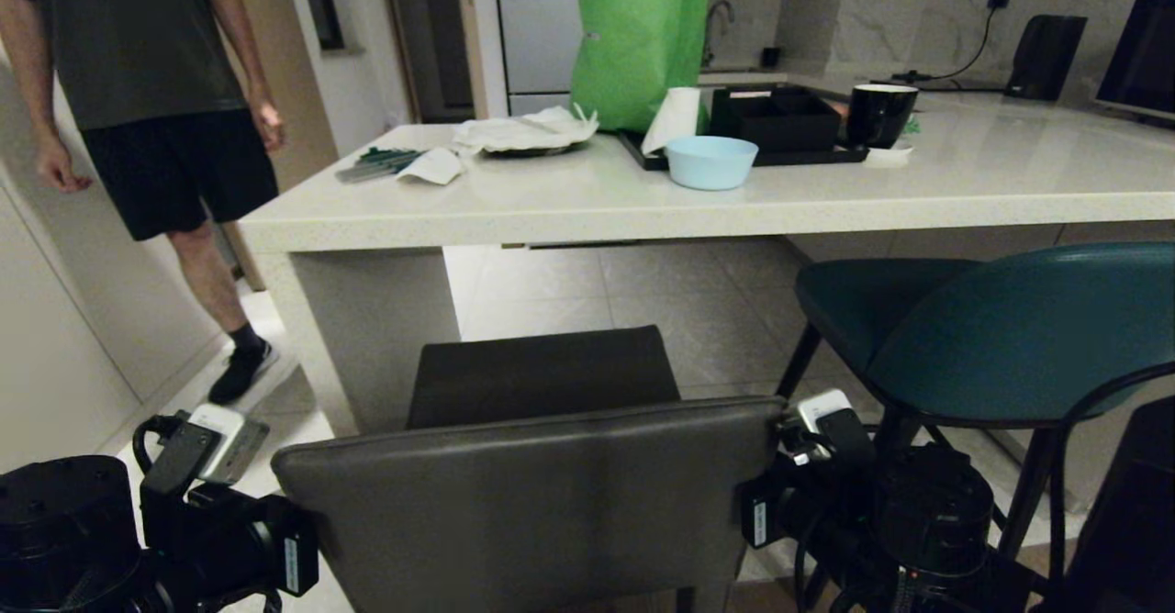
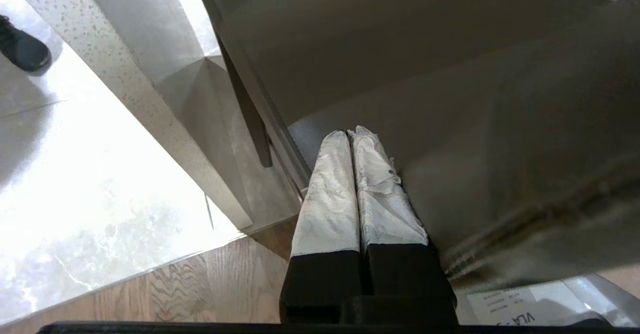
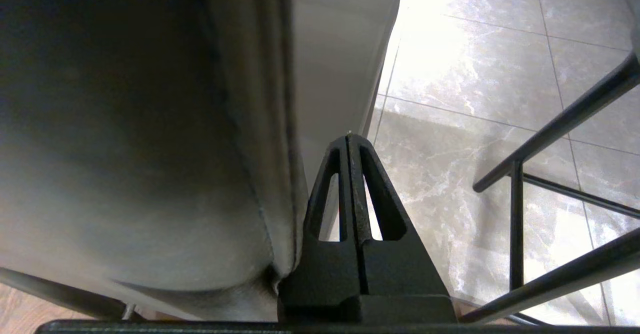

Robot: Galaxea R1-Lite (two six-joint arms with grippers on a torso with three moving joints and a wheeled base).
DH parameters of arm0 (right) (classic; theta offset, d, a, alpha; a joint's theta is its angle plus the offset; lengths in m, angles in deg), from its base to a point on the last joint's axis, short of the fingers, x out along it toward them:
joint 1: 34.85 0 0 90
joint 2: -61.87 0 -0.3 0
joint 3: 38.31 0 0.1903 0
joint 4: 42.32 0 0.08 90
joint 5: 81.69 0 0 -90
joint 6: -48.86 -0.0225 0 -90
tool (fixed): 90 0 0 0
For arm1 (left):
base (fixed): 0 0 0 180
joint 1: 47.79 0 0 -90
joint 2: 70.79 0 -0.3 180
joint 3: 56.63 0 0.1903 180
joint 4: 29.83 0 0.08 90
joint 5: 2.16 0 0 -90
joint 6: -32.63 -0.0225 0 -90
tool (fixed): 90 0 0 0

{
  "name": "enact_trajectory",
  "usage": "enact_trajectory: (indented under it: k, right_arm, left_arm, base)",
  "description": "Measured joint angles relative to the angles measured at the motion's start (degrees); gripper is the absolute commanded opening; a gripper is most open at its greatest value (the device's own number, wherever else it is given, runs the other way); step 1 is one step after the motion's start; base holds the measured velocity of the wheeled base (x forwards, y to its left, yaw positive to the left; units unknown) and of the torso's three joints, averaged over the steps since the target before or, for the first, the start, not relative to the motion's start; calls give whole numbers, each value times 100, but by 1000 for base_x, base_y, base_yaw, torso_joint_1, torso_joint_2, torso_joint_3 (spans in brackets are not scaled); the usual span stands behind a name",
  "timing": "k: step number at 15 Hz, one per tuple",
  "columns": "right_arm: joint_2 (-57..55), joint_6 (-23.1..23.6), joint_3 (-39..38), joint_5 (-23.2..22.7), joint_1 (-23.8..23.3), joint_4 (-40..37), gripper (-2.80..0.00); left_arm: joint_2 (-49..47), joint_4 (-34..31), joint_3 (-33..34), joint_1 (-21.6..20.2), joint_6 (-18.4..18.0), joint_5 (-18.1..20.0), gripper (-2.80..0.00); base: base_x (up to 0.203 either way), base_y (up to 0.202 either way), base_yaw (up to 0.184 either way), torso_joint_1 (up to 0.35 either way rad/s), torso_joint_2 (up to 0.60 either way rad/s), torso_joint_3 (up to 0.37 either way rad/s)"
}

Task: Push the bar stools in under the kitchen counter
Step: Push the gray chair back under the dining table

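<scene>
The dark grey bar stool (image 1: 532, 494) stands right in front of me, its seat facing the kitchen counter (image 1: 643, 200) and the opening under it. My left gripper (image 2: 350, 133), with white-wrapped fingers, is shut and empty, lying against the left side of that stool's back (image 2: 450, 99). My right gripper (image 3: 348, 136) is shut too, its black fingers pressed along the right edge of the back (image 3: 125, 149). The teal bar stool (image 1: 1019, 338) stands to the right, its seat partly under the worktop; its thin black legs (image 3: 560, 124) are close to my right gripper.
A person (image 1: 156, 90) stands at the left by the counter's slab end panel (image 1: 376, 328); a shoe (image 2: 20, 49) shows beside it. On the worktop are a green bag (image 1: 643, 35), a blue bowl (image 1: 710, 161), a black tray (image 1: 780, 127) and a black mug (image 1: 878, 113).
</scene>
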Motion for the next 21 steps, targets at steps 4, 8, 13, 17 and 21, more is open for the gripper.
enact_trajectory:
  k: [4, 8, 13, 17, 21]
  right_arm:
    - [-94, 10, 42, 1, 1, 76, -280]
    - [-169, 5, 42, 0, 0, 124, -280]
    - [-198, 6, 57, 2, 0, 115, -280]
    - [-201, 10, 53, 0, 3, 108, -280]
    - [-201, 7, 51, 74, 11, 105, -280]
  left_arm:
    - [-170, 19, -111, 9, -33, -13, -280]
    - [-282, 56, -141, 9, -33, -13, -280]
    - [-364, 80, -212, 9, -33, -11, -280]
    - [-353, 90, -196, 20, -33, -27, -280]
    - [-349, 170, -165, 27, -35, -151, -280]
  base:
    - [113, 0, 0, -4, -1, 5]
    - [190, 0, 2, 2, 3, 1]
    - [185, 0, 3, 4, 0, 3]
    - [188, 0, 1, 4, 3, 2]
    - [186, 0, 3, 1, 1, 4]
